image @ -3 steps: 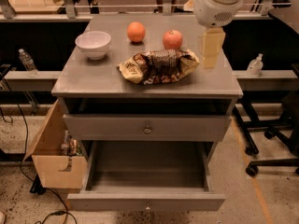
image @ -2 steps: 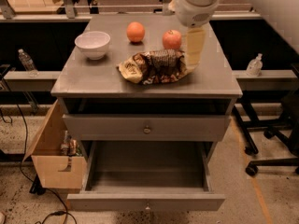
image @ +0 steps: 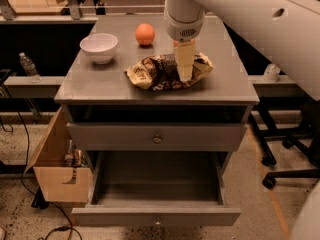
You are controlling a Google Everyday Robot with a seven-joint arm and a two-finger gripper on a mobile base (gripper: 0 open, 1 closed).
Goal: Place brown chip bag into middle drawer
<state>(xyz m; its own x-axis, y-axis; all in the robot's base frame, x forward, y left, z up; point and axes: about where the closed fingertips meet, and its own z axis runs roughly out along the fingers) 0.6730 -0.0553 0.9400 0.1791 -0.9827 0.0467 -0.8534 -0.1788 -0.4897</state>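
Note:
The brown chip bag (image: 159, 72) lies crinkled on the grey cabinet top (image: 100, 81), near the front middle. My gripper (image: 184, 70) hangs from the white arm (image: 240, 14) and points down at a slant over the right half of the bag, at or just above its surface. A closed drawer front with a round knob (image: 157, 139) sits under the top. Below it, another drawer (image: 156, 186) is pulled out and empty.
A white bowl (image: 99, 46) stands at the left of the top and an orange (image: 145, 34) at the back. A red fruit is mostly hidden behind the gripper. A cardboard box (image: 55, 176) stands left of the cabinet, chair legs (image: 280, 159) at the right.
The arm has swung left and nearer, from beside the bag's right end to directly over the bag. It now hides the red fruit. The bag has not moved.

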